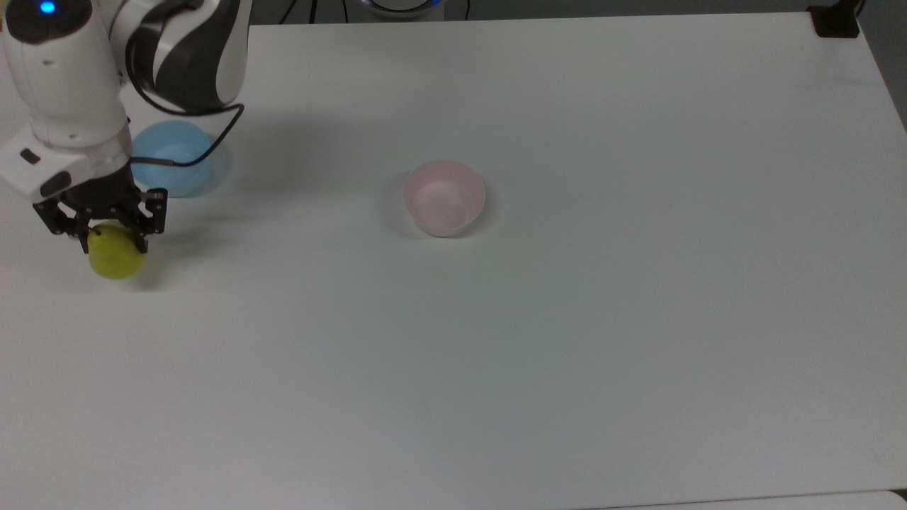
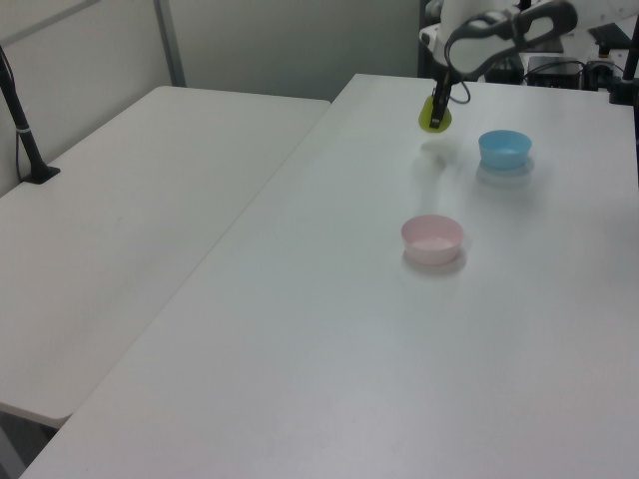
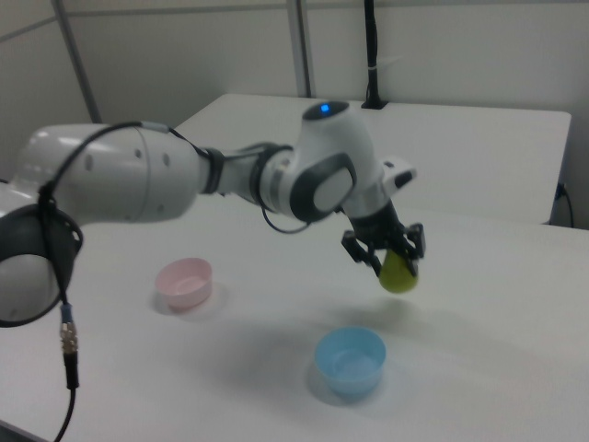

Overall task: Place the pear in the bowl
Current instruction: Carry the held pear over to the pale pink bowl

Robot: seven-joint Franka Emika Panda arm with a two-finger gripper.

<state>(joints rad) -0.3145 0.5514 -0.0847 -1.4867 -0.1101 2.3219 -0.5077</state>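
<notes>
The yellow-green pear [image 1: 116, 258] hangs above the white table at the top view's far left, with my gripper [image 1: 108, 243] shut on its upper part. In the right view the pear [image 3: 398, 273] is clearly lifted off the table under the gripper [image 3: 390, 260], and the left view has the pear [image 2: 432, 114] at the far end with its shadow below it. The pale pink bowl [image 1: 444, 197] stands upright near the table's middle, far to the right of the pear in the top view; it is also seen in the left view [image 2: 432, 239] and the right view [image 3: 184, 281].
A light blue bowl [image 1: 172, 166] sits just behind the gripper in the top view, under the arm's black cable [image 1: 205, 154]; in the right view the blue bowl [image 3: 350, 361] lies below the held pear. A second white table [image 2: 130, 200] adjoins on the left view's left.
</notes>
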